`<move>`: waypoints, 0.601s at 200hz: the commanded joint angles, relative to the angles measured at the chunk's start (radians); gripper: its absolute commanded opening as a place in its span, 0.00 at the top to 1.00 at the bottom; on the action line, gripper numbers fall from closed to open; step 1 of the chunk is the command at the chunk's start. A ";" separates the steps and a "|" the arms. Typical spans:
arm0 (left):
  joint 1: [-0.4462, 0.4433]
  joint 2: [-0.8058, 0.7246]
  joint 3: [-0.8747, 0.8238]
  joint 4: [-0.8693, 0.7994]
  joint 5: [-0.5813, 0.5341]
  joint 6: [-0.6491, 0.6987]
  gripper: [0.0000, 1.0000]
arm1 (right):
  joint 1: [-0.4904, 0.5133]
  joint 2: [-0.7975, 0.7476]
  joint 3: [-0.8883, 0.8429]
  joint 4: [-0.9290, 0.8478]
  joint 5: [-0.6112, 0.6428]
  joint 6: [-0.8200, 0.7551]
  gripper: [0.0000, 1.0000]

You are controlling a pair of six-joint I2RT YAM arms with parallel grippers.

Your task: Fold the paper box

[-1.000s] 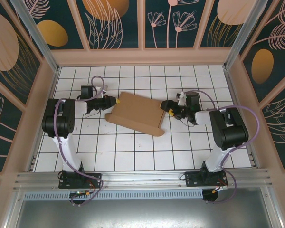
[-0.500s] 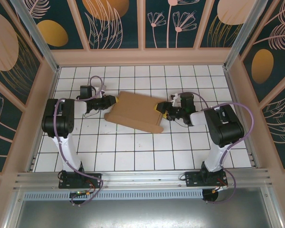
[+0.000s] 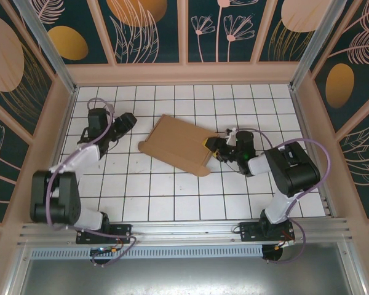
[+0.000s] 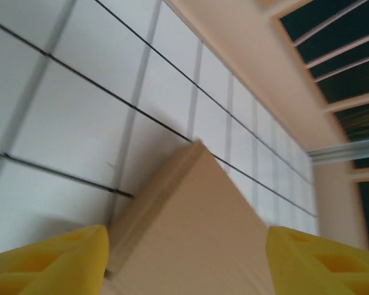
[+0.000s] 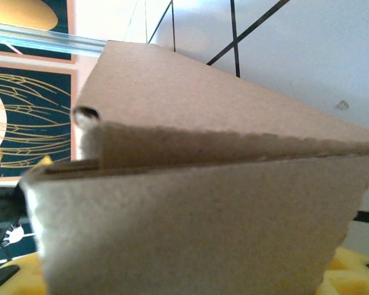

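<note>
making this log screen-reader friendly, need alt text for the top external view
A partly folded brown cardboard box lies at an angle on a white tiled table between two robot arms. The right fingers are at the box's right edge; the left fingers hang apart from it, to its left.

We take this for a robotics lab test cell rather than a home or shop. The desk (image 3: 172, 196) is a white gridded board, boxed in by wall panels (image 3: 150, 31) printed with gold flowers on dark teal and framed by aluminium posts (image 3: 42, 40). The left arm (image 3: 49, 200) and the right arm (image 3: 289, 169) are bolted at an aluminium rail (image 3: 184, 232) along the near edge.
</note>
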 commanded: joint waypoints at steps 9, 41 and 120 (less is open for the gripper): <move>-0.175 -0.075 -0.171 0.195 -0.131 -0.392 0.28 | 0.060 -0.021 -0.013 0.065 0.149 0.024 0.54; -0.282 -0.015 -0.153 0.212 -0.148 -0.486 0.26 | 0.070 -0.003 -0.014 0.078 0.145 0.045 0.54; -0.332 0.100 -0.158 0.218 -0.131 -0.512 0.28 | 0.088 0.012 -0.018 0.090 0.122 0.075 0.55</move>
